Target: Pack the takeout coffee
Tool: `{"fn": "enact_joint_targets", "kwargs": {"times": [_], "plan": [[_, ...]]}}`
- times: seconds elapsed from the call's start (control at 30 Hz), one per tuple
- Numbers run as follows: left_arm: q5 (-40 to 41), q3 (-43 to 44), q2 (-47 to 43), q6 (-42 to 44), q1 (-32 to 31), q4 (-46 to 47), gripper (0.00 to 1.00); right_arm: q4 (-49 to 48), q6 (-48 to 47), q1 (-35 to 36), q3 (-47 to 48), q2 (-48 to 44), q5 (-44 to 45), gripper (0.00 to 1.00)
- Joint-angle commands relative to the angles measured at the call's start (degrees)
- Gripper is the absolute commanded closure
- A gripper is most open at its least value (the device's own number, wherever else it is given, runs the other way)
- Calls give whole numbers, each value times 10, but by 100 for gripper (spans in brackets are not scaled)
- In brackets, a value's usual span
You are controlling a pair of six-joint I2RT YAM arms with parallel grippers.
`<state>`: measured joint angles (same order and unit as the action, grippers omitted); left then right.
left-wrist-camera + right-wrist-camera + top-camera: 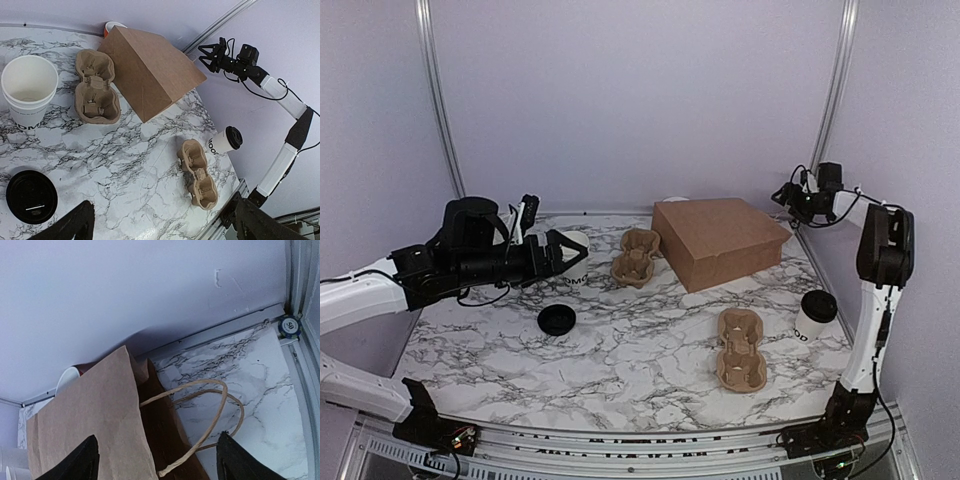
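The coffee (815,313) stands by the right edge of the desk (640,350). The left hand (558,256) and right hand (788,196) are open, holding nothing. The right one should gently pinch the handle (205,385) of the bag (720,240).

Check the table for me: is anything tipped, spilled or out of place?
The brown paper bag lies on its side instead of standing. A black lid sits loose, apart from the open, empty white cup. The lidded coffee cup stands upright; no spill shows.
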<state>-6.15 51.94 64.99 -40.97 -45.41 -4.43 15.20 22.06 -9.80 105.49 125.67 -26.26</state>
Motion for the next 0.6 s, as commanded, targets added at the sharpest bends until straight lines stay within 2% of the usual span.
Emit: {"fn": "enact_joint_targets", "kwargs": {"times": [0.0, 0.1, 0.27, 0.43, 0.57], "plan": [[19, -3, -31, -8, 3, -12, 1, 4, 55, -9, 34, 26, 2, 26], [20, -4, -36, -14, 3, -13, 1, 5, 81, -9, 49, 50, -8, 34], [21, -6, -45, -23, 3, -12, 1, -27, 103, -9, 41, 60, -16, 43], [24, -7, -44, -26, 2, -12, 1, -33, 126, -8, 76, 76, -60, 71], [21, -2, -38, -27, 2, -12, 1, -61, 130, -5, 35, 19, -58, 92]]}}
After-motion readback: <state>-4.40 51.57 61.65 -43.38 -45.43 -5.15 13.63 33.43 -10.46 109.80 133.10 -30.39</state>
